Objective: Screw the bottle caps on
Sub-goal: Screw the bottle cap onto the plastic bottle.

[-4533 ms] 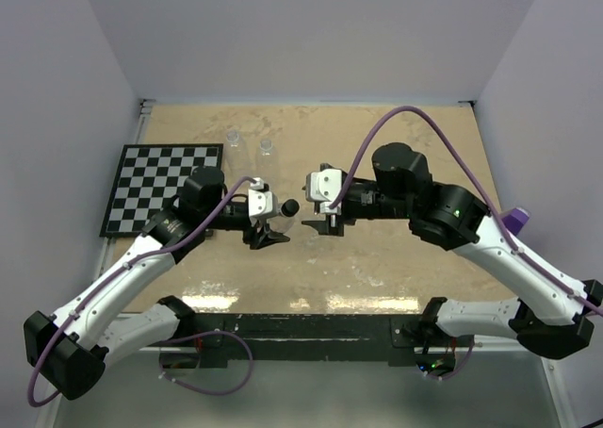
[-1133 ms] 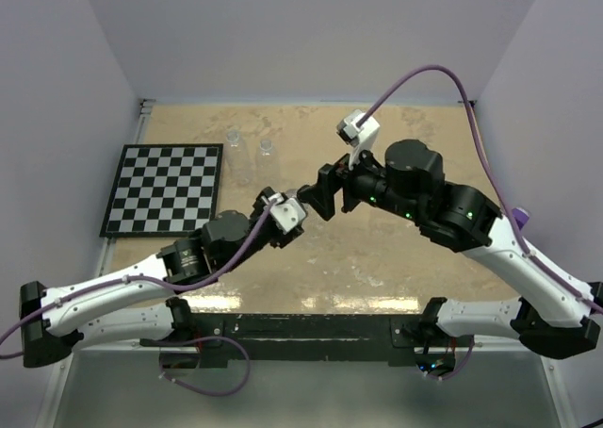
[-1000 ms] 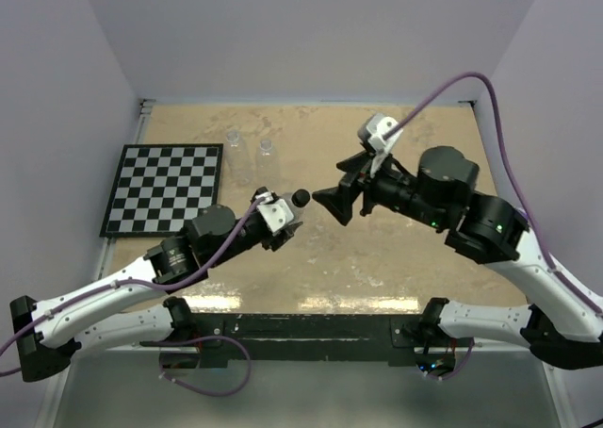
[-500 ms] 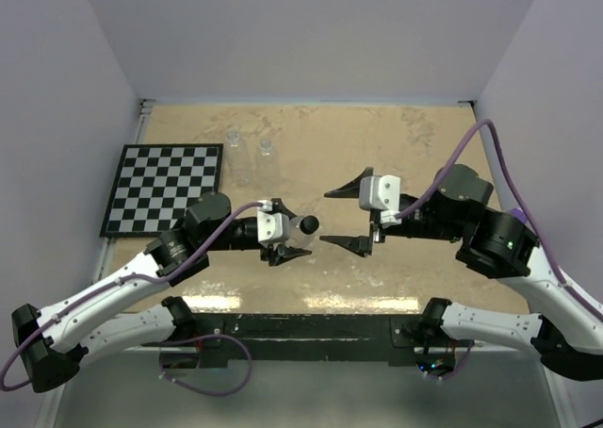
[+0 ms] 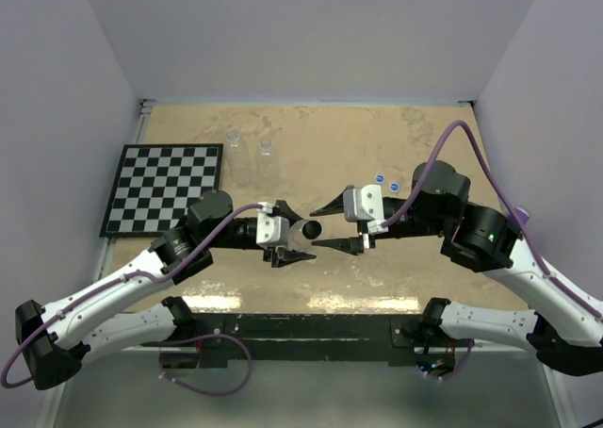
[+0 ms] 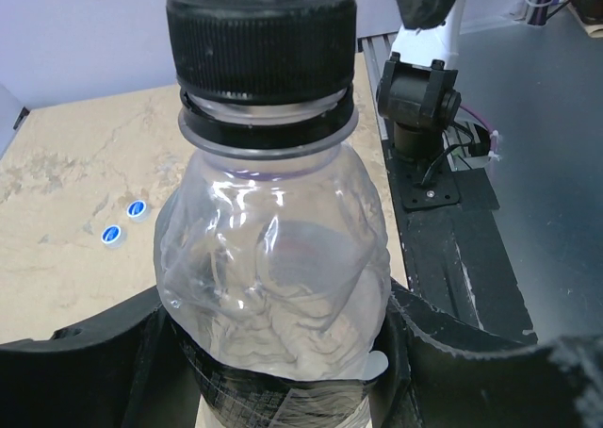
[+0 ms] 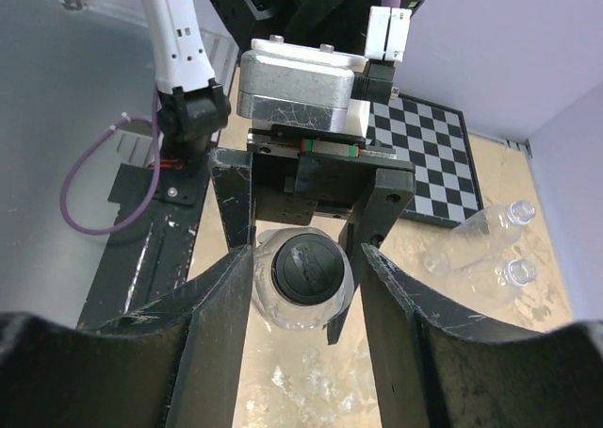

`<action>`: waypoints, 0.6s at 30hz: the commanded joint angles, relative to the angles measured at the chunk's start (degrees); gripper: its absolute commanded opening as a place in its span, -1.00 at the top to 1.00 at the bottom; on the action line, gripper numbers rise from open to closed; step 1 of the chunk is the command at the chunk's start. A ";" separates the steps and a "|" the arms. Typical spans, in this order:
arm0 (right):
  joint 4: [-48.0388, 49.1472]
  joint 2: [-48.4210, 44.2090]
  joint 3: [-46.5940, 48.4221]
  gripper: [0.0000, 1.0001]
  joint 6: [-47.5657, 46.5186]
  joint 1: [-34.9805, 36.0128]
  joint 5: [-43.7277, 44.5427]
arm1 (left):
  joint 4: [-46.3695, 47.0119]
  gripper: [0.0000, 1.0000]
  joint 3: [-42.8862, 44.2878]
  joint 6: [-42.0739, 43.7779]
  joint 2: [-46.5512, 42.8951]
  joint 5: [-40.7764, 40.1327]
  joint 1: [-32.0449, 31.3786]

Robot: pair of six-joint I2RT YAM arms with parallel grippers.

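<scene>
My left gripper (image 5: 290, 238) is shut on a clear bottle (image 6: 273, 258), holding it off the table with its neck toward the right arm. A black bottle cap (image 6: 262, 41) sits on that neck. My right gripper (image 5: 315, 228) is open, one finger on each side of the black cap (image 7: 309, 270), with small gaps showing. Two blue bottle caps (image 5: 379, 179) (image 5: 395, 180) lie on the table behind the right gripper. Two more clear bottles (image 5: 233, 141) (image 5: 266, 148), both uncapped, stand at the back.
A checkerboard mat (image 5: 162, 188) lies at the left of the tan table (image 5: 377, 268). A purple object (image 5: 518, 219) shows past the right arm. Walls close the table in on the left, back and right.
My right gripper has moved left to the bottle and its jaws have narrowed around the black cap. The left gripper has kept the bottle in its grip, almost in place.
</scene>
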 commanded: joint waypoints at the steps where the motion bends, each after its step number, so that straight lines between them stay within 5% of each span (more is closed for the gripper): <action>1: 1.93 0.35 0.40 -0.01 -1.19 0.02 -2.26 | 3.90 1.00 1.62 0.17 -0.17 2.58 0.20; 11: 2.11 1.23 0.58 0.26 -1.63 0.02 -3.32 | 4.51 1.00 2.06 0.25 0.18 3.64 0.20; 18: 2.55 1.50 0.32 1.00 -1.37 0.02 -2.62 | 5.30 1.00 2.06 -0.18 -0.35 2.68 0.20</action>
